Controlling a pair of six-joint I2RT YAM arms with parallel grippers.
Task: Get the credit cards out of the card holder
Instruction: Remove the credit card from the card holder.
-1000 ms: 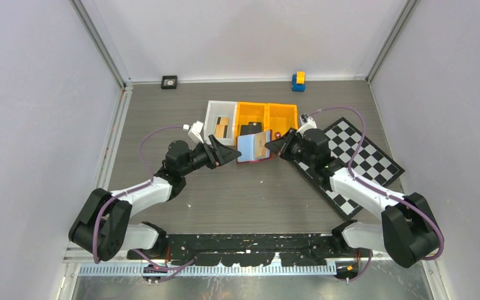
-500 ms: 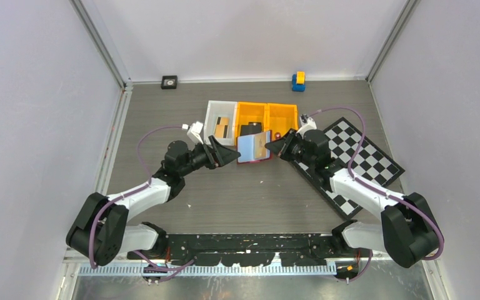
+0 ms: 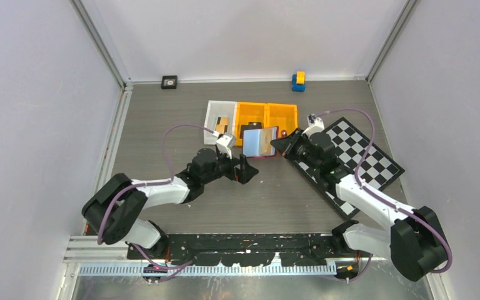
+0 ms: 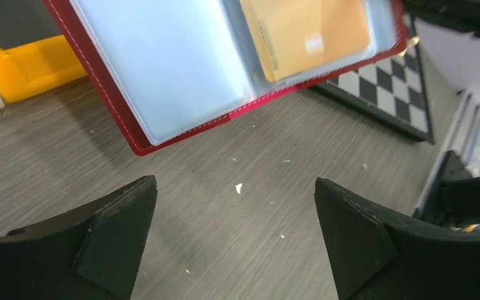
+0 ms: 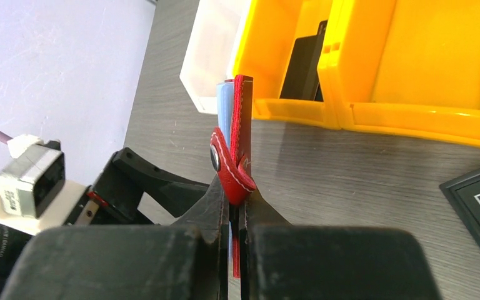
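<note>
The card holder (image 3: 259, 140) is a red wallet held open and upright above the table, in front of the bins. My right gripper (image 3: 280, 144) is shut on its right edge; in the right wrist view the jaws (image 5: 234, 215) pinch the red cover (image 5: 242, 119) just below the snap tab (image 5: 228, 170). Seen from the left wrist, the pale blue sleeves (image 4: 162, 62) face me, and a tan credit card (image 4: 312, 34) sits in the right sleeve. My left gripper (image 3: 245, 170) hangs open and empty nearer than the wallet, its fingers (image 4: 122, 219) wide apart over bare table.
A white bin (image 3: 212, 115) holding a tan card (image 3: 223, 121) and two yellow bins (image 3: 281, 112) stand right behind the wallet. A chequered board (image 3: 365, 156) lies under the right arm. A blue-yellow block (image 3: 298, 80) and a small black square (image 3: 169, 81) sit by the back wall.
My left gripper has left the wallet's left edge, swung right and nearer, and opened wide. The right gripper has kept the wallet roughly in place.
</note>
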